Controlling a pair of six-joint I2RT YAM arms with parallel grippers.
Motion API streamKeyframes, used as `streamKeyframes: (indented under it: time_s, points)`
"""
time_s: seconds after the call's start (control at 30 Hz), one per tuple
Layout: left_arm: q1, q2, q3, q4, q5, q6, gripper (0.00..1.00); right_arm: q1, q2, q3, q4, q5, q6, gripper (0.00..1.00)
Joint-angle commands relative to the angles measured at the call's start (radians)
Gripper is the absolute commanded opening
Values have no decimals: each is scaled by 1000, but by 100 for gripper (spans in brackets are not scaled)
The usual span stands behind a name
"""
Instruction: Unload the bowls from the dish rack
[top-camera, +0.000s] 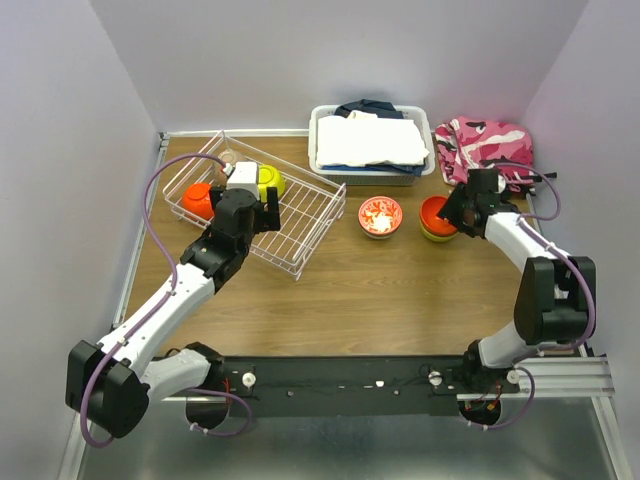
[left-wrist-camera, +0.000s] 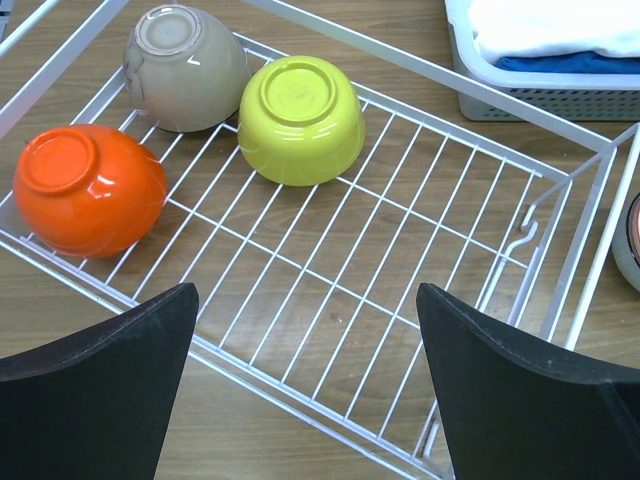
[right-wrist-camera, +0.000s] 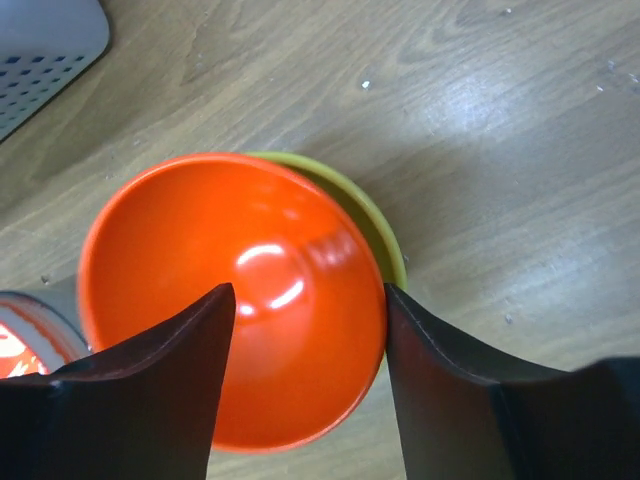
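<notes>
1. Table (top-camera: 350, 300): bare wood just beyond the arm bases.
2. Left gripper (left-wrist-camera: 305, 300): jaws spread wide and holding nothing. It hovers over the near rail of the dish rack (left-wrist-camera: 340, 270), which sits on the left of the table.
3. There are three bowls in the rack, all upside down:
   - The rack orange bowl (left-wrist-camera: 88, 190) is at the left.
   - The taupe bowl (left-wrist-camera: 185, 65) is behind it.
   - The rack yellow bowl (left-wrist-camera: 300, 120) is just beside the taupe one; I cannot tell if they touch.
4. Right gripper (right-wrist-camera: 307, 295): jaws apart and pinching nothing. It is poised over the table orange bowl (right-wrist-camera: 230, 300), which sits upright, nested in the table yellow bowl (right-wrist-camera: 385, 243), right of the rack.
5. Patterned bowl (top-camera: 380, 216): upright on the wood, near the stack but apart from it.
6. Far edge: cloth bin (top-camera: 370, 140) and pink cloth (top-camera: 485, 145). Neither is part of the task.
7. Step, my read: the right arm is at drop-off and letting go, and the left arm is lined up for the next pick.
8. Next move:
   - The left arm needs to drop and close across one dome. The glossy curved sides could slip.
   - The right arm should lift straight up so it does not nudge the stack.
</notes>
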Motion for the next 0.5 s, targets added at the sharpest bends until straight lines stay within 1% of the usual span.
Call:
streamKeyframes:
  time_s: [0.0,0.3,0.43,0.47]
  points:
    - [3,10,28,10,-32,8,99,-4,-98,39,-88,-8,-22,74]
    - [5,52,39,-6,-48,0,99,-2,-304,58,-152,-6,-39,75]
    - [5,70,41,-11,-62,10,99,-4,-379,43,-146,-31,-59,75]
    - [5,81,45,-13,-70,14,99,-2,-398,35,-123,-58,-64,75]
